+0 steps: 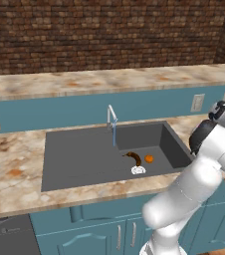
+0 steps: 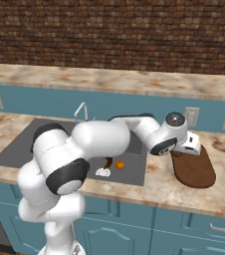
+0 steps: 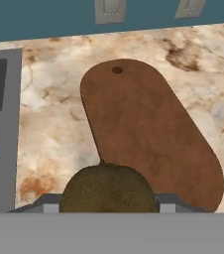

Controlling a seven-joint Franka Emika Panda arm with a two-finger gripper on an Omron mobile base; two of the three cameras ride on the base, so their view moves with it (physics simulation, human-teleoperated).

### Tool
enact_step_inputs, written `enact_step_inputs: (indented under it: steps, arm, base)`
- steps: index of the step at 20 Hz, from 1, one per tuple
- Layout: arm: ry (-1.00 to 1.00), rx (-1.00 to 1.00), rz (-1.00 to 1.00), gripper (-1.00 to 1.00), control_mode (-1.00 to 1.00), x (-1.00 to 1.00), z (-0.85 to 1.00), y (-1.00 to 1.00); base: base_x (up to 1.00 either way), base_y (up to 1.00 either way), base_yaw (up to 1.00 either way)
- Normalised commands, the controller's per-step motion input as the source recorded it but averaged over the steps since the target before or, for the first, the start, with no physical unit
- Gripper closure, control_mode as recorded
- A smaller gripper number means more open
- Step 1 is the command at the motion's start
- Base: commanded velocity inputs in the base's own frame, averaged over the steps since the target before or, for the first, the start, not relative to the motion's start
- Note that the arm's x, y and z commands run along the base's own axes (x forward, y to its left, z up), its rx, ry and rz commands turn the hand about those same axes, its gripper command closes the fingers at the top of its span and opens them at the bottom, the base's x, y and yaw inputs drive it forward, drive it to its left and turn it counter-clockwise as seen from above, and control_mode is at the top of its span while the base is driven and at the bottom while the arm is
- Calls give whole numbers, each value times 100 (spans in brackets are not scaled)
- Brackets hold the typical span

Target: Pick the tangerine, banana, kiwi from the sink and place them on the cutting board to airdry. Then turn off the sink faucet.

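Fingers (image 3: 109,207) closed on the kiwi (image 3: 108,189), carried above the tabletop (image 3: 54,124) at the near edge of the cutting board (image 3: 148,134); the board lies just ahead of the fruit, long axis running diagonally away from the hand; tangerine (image 1: 149,159) and banana (image 1: 134,158) lie side by side in the sink (image 1: 79,159) near the drain; faucet (image 1: 112,117) running; brick wall behind.
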Motion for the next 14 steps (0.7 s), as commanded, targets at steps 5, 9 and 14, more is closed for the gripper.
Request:
enact_step_inputs:
  steps: [5,9,14]
  arm:
    - [-5,1,8,100,-100,7,-14,-23]
    - [0,1,5,100,-100,21,-10,-7]
    - [1,0,2,100,-100,31,-6,-2]
  base:
    - [0,0,0]
    - [0,0,0]
    - [0,0,0]
